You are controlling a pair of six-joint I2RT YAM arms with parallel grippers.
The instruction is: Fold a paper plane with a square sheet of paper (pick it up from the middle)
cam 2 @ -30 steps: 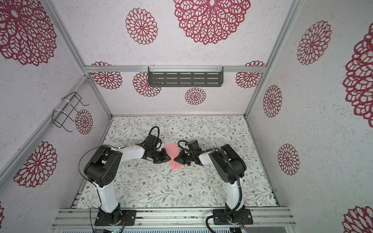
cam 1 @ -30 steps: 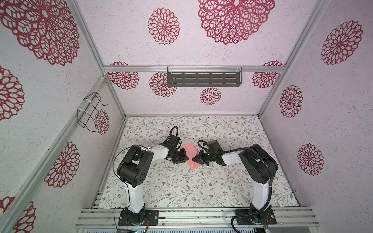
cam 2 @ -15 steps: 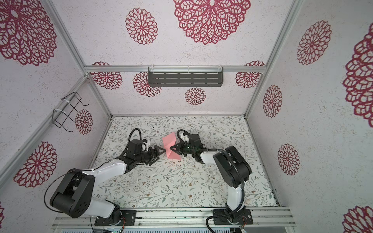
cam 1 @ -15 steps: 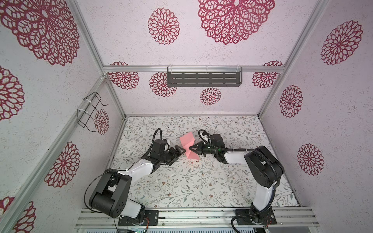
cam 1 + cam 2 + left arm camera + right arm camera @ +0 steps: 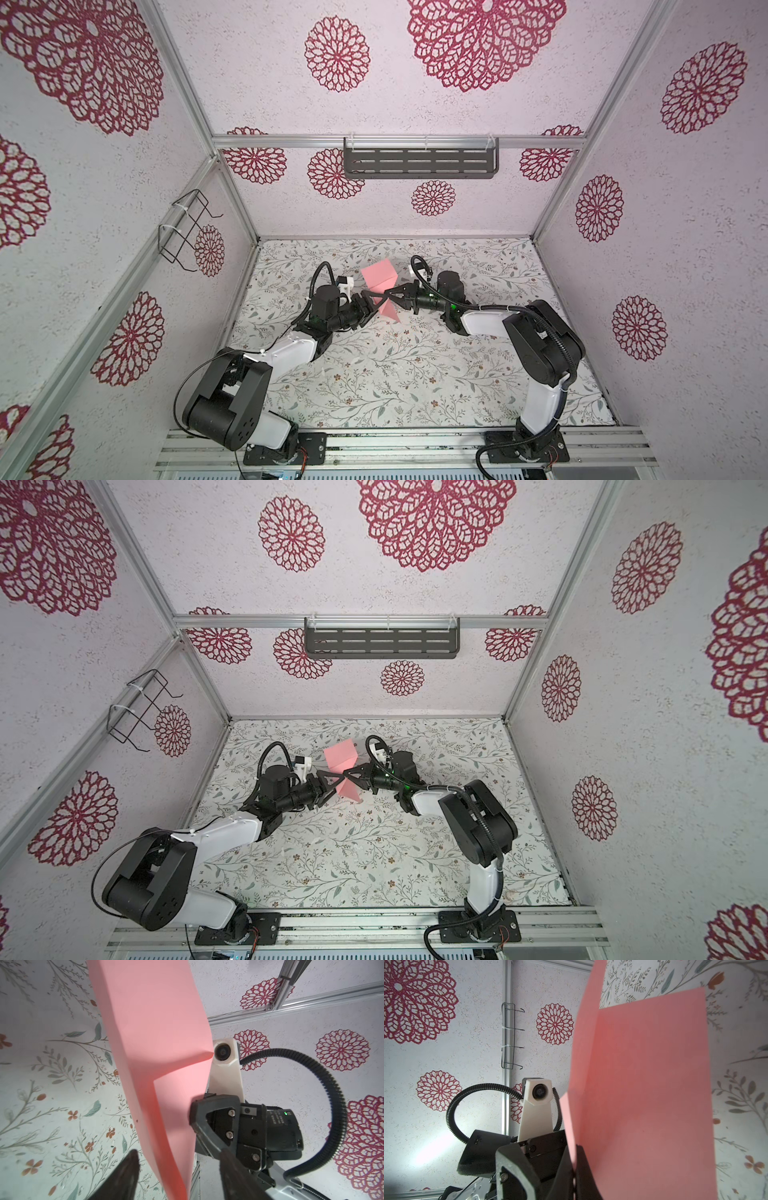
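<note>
The square sheet of paper point(image 5: 380, 275) point(image 5: 340, 756) is salmon pink, creased down the middle and held up on edge above the table in both top views. My right gripper point(image 5: 389, 294) point(image 5: 575, 1169) is shut on its edge near the crease. My left gripper point(image 5: 375, 302) point(image 5: 178, 1154) faces it from the other side and is open, one dark finger on each side of the lower paper point(image 5: 158, 1032) with gaps showing. In the right wrist view the paper point(image 5: 643, 1084) fills the area beside my pinching fingers. No paper plane shape shows.
A floral cloth covers the table point(image 5: 415, 374). A grey slotted shelf point(image 5: 419, 163) hangs on the back wall. A wire rack point(image 5: 185, 226) is fixed to the left wall. Both arm bases stand at the front rail.
The paper has risen off the table in my right gripper. My left gripper let go, drew back left, opened wide, and has come back with its fingers around the paper.
</note>
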